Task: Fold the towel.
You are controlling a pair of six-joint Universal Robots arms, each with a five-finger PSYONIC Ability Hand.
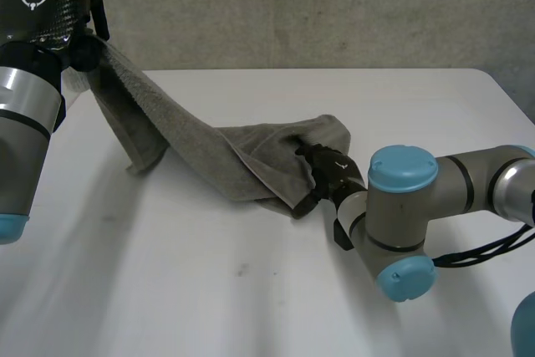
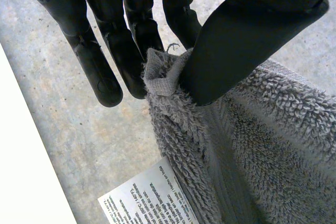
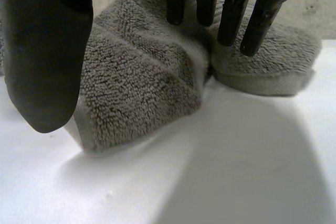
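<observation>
Left hand (image 1: 50, 2) around towel (image 1: 209, 152) corner

The light is bright and soft. The white tabletop (image 1: 251, 307) shines pale all over. The towel (image 1: 217, 152) throws a faint grey shadow just beside it.

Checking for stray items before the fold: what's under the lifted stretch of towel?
Under the towel stretch that the left hand lifts: bare white table. Beneath the bunched end at the right hand, the table is covered, so unknown.
</observation>
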